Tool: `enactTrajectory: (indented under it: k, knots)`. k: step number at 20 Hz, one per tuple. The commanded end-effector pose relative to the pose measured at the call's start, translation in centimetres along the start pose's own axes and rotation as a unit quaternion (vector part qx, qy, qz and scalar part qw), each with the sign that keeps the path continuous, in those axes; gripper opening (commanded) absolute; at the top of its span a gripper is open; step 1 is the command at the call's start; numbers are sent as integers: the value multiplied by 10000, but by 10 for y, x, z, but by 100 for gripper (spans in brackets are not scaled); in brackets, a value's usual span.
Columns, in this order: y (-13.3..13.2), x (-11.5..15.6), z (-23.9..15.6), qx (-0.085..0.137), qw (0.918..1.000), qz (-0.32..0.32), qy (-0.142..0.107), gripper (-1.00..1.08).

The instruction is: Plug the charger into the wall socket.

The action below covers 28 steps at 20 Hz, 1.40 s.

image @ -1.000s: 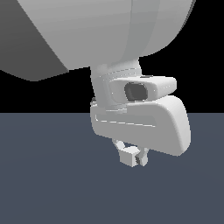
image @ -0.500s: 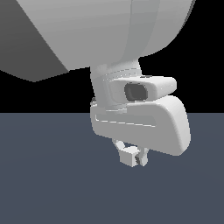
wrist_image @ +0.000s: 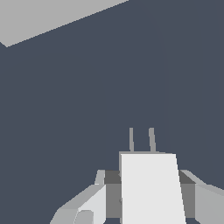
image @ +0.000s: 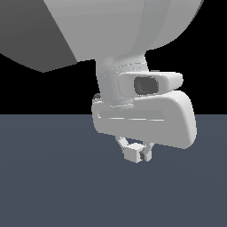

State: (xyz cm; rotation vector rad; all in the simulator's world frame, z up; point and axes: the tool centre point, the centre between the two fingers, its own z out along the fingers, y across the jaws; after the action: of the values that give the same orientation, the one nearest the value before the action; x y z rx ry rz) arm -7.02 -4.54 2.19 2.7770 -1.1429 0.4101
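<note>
A small white-grey cube, the charger, hangs just above the dark floor in the exterior view, with my gripper shut on it from both sides. In the wrist view the charger sits between the two fingers, and its two thin prongs point away from the hand. A flat pale grey plate, the wall socket, shows only in part at one corner of the wrist view, well apart from the prongs. Its holes are out of view.
The arm's large white body fills the upper half of the exterior view and hides what lies behind it. A dark blue-grey floor spreads under the gripper.
</note>
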Motion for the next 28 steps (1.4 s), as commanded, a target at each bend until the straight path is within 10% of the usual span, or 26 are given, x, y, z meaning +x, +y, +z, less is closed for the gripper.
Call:
enactTrajectory:
  k: [1, 28]
  knots:
    - [1, 5, -5, 52, 9998, -170, 8, -100]
    - [-1, 60, -61, 699, 9701, -2326, 10, -100]
